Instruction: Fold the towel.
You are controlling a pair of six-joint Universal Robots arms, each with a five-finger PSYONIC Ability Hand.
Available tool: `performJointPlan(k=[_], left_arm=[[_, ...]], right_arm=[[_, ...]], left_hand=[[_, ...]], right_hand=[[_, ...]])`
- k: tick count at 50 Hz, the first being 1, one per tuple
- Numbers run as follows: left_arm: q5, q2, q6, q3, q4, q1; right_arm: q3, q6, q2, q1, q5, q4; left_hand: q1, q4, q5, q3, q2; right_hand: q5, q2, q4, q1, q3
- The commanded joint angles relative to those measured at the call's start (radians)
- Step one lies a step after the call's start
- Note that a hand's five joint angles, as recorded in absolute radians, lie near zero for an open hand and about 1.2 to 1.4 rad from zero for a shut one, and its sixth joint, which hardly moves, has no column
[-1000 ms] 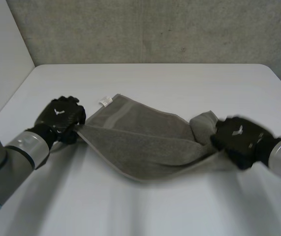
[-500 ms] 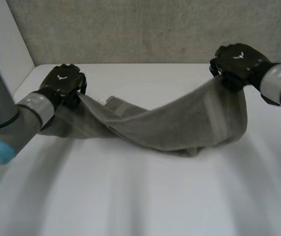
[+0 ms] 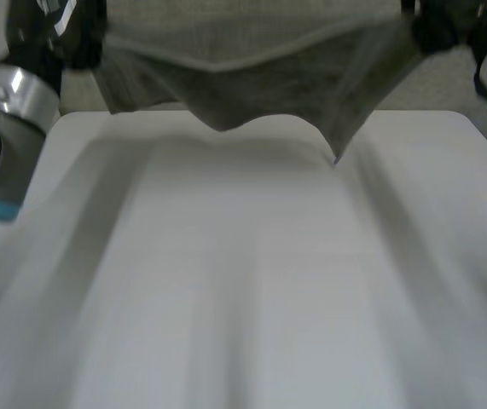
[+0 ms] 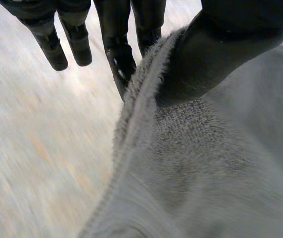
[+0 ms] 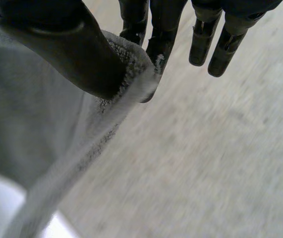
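The grey towel (image 3: 260, 72) hangs in the air above the far part of the white table (image 3: 243, 281), stretched between both hands and sagging in the middle. My left hand (image 3: 55, 30) holds its left end, up high. In the left wrist view the thumb (image 4: 220, 49) pinches the towel's edge (image 4: 136, 114) against the fingers. My right hand (image 3: 435, 25) holds the right end at about the same height. In the right wrist view its thumb (image 5: 67, 49) clamps the towel's corner (image 5: 131, 69) against a finger.
A grey textured wall (image 3: 473, 81) stands behind the table's far edge. The left arm's silver cuff (image 3: 13, 89) rises at the table's left side.
Both hands have risen sharply and gone toward the far edge. The towel has left the table and now hangs in the air between them.
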Motion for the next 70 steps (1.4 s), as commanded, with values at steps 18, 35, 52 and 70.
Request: performJointPlan(k=[18, 35, 52, 70], left_arm=[[0.07, 0.012, 0.213, -0.56, -0.085, 0.042], [-0.09, -0.054, 0.219, -0.55, -0.051, 0.026], [-0.236, -0.068, 0.219, -0.496, -0.037, 0.023], [-0.22, 0.058, 0.273, -0.545, -0.091, 0.048]], right_arm=[[0.861, -0.055, -0.248, -0.156, -0.202, -0.212], [0.896, -0.047, -0.262, -0.176, -0.222, -0.217], [0.878, -0.03, -0.275, -0.232, -0.209, -0.209], [0.873, 0.122, -0.371, -0.284, -0.218, -0.204]], left_hand=[[0.068, -0.059, 0.037, -0.052, 0.051], [-0.815, -0.059, -0.845, -0.052, -0.831], [-0.983, -0.059, -1.013, -0.052, -0.999], [0.067, -0.059, 0.037, -0.052, 0.051]], right_hand=[[0.055, 0.073, -0.076, 0.069, -0.043], [0.055, 0.073, -0.076, 0.069, -0.043], [0.055, 0.073, -0.076, 0.069, -0.043], [0.055, 0.073, -0.076, 0.069, -0.043]])
